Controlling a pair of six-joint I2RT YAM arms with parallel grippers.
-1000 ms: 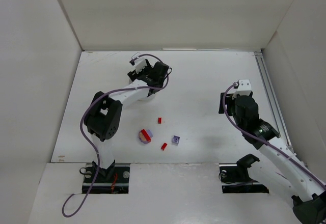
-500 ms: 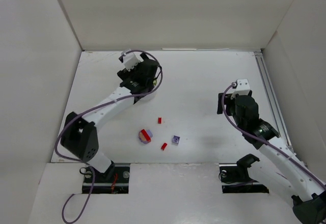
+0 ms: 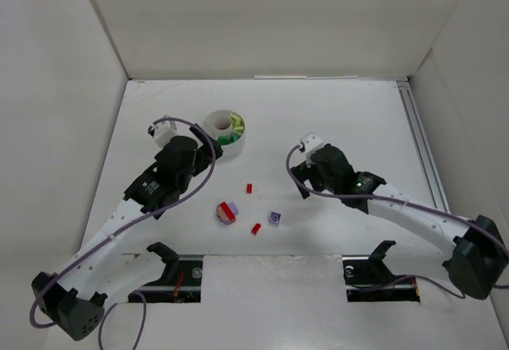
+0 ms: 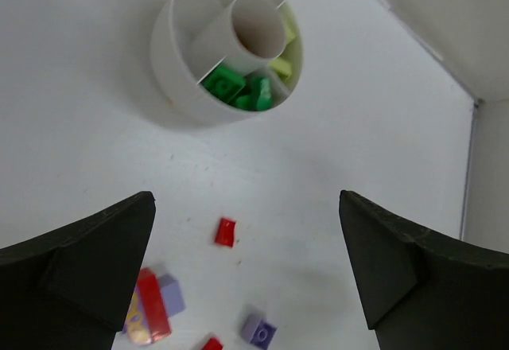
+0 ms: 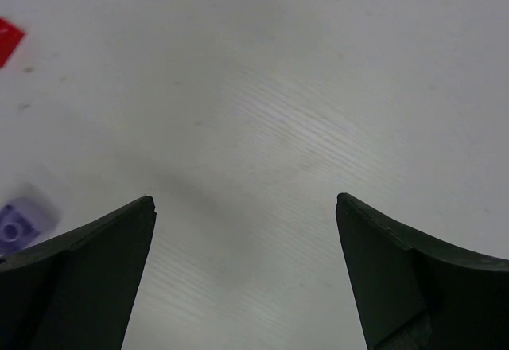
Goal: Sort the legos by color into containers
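Note:
The round white tub (image 3: 213, 119) stands at the back left; one wedge holds green legos (image 4: 238, 87) and another pale yellow ones (image 4: 285, 64). Loose on the table are a red lego (image 3: 249, 188), a joined red, lavender and yellow cluster (image 3: 227, 212), another red lego (image 3: 256, 228) and a lavender lego (image 3: 274, 218). My left gripper (image 3: 208, 153) is open and empty, in front of and left of the tub; its wrist view shows the red lego (image 4: 225, 231) between its fingers. My right gripper (image 3: 300, 180) is open and empty over bare table, right of the loose legos; the lavender lego (image 5: 20, 219) is at its left.
White walls enclose the table on the left, back and right. A rail (image 3: 420, 151) runs along the right edge. Both arm bases sit at the near edge.
My left arm drew back from above the tub toward the near left, uncovering the tub. My right arm swung from the right side to the table's middle, near the loose legos.

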